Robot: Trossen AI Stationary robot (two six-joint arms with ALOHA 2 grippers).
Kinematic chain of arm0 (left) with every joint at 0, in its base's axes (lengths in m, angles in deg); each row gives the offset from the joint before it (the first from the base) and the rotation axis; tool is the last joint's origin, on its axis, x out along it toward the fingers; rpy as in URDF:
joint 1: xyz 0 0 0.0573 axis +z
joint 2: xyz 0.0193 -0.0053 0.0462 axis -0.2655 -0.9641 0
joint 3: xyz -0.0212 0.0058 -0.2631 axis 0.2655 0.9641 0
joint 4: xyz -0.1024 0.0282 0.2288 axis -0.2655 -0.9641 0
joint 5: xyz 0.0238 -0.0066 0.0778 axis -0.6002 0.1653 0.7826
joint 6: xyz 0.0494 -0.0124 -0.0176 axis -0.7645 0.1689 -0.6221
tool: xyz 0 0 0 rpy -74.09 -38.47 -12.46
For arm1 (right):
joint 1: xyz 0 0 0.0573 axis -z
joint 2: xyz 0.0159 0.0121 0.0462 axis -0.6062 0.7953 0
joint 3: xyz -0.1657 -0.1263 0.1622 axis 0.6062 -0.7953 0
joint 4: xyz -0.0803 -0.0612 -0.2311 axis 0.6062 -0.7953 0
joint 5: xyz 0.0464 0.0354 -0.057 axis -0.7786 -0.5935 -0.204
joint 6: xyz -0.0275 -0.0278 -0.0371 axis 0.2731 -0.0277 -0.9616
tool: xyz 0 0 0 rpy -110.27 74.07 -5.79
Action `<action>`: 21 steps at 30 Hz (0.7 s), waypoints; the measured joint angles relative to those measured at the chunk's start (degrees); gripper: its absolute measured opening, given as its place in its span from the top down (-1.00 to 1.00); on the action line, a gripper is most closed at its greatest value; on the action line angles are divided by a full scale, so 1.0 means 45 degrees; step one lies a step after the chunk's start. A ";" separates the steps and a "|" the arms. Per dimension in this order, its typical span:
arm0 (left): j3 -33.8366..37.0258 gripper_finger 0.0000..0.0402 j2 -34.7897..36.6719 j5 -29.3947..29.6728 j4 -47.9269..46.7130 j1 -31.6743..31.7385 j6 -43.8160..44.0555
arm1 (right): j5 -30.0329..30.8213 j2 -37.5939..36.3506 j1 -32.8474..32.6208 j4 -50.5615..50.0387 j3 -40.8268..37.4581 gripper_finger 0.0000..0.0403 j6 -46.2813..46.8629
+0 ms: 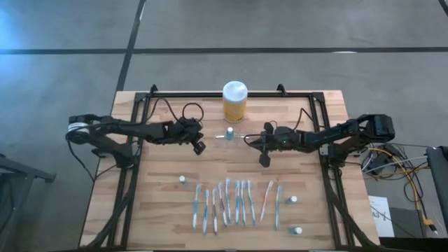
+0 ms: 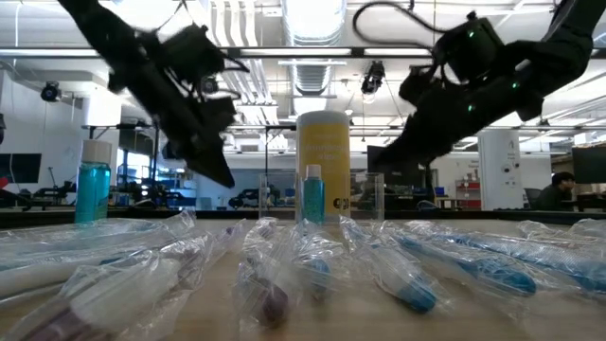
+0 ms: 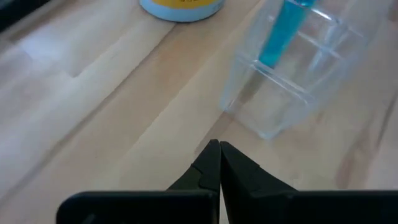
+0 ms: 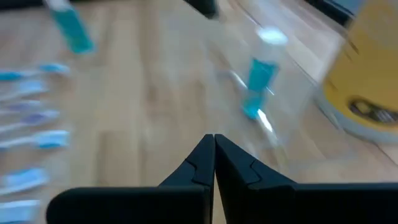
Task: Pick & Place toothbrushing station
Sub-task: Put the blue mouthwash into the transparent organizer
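The toothbrushing station is a small clear plastic holder standing just in front of the yellow jar, with a small blue bottle in it. It also shows in the low view and in the left wrist view. My left gripper hovers to its left, shut and empty, its fingertips a short way from the holder. My right gripper hovers to its right and slightly nearer the front, shut and empty. In the right wrist view the blue bottle shows ahead.
A yellow jar with a white lid stands behind the holder. Several bagged toothbrushes lie in a row near the front. Small blue bottles stand at the front left and front right. A black frame rims the table.
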 joint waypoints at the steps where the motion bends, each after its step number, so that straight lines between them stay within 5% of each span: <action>1: -0.0328 0.98 0.0328 -0.0001 -0.0955 -0.0006 -0.0232 | -0.0275 -0.0266 -0.0054 0.0002 -0.0028 0.96 -0.0059; 9: -0.3999 0.97 0.2623 -0.0061 -0.7989 -0.0653 -0.1240 | -0.0743 -0.3611 -0.1082 0.1061 -0.1355 0.96 -0.1449; 15: -0.6031 0.99 0.3164 -0.0815 -1.1403 -0.1148 0.0925 | -0.0738 -0.6489 -0.1394 0.1549 -0.2867 0.96 -0.1311; 21: -0.6718 0.96 0.3012 -0.1771 -1.3537 -0.2325 0.1000 | -0.0691 -0.8102 -0.1389 0.0820 -0.3537 0.96 -0.1289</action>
